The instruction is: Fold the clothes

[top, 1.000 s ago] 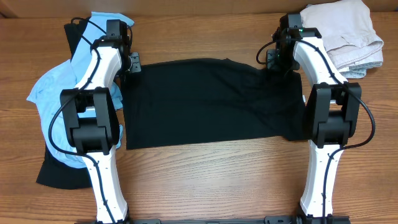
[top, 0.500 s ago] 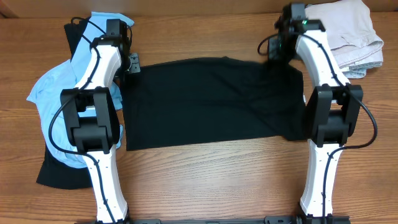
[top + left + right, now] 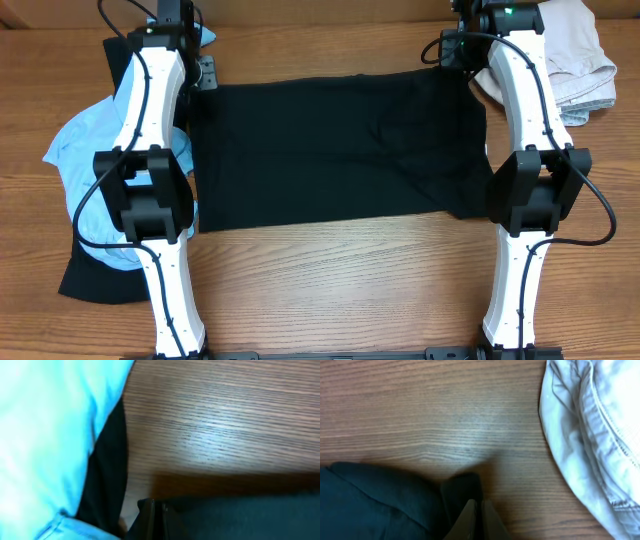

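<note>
The black shirt (image 3: 340, 150) is spread with its far edge lifted off the bench (image 3: 330, 290), near edge loose. Farther back, the left claw (image 3: 205, 75) and right claw (image 3: 452, 52) each pinch a far corner. Such thin grips may slip, and uneven pulling would skew the fold. Just beyond, the beige garment (image 3: 570, 55) could snag.

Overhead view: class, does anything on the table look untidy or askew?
Yes. The black shirt has its far edge raised, and its near edge runs slanted. The light blue garment lies crumpled at the left, and the beige garment is heaped far right.
</note>
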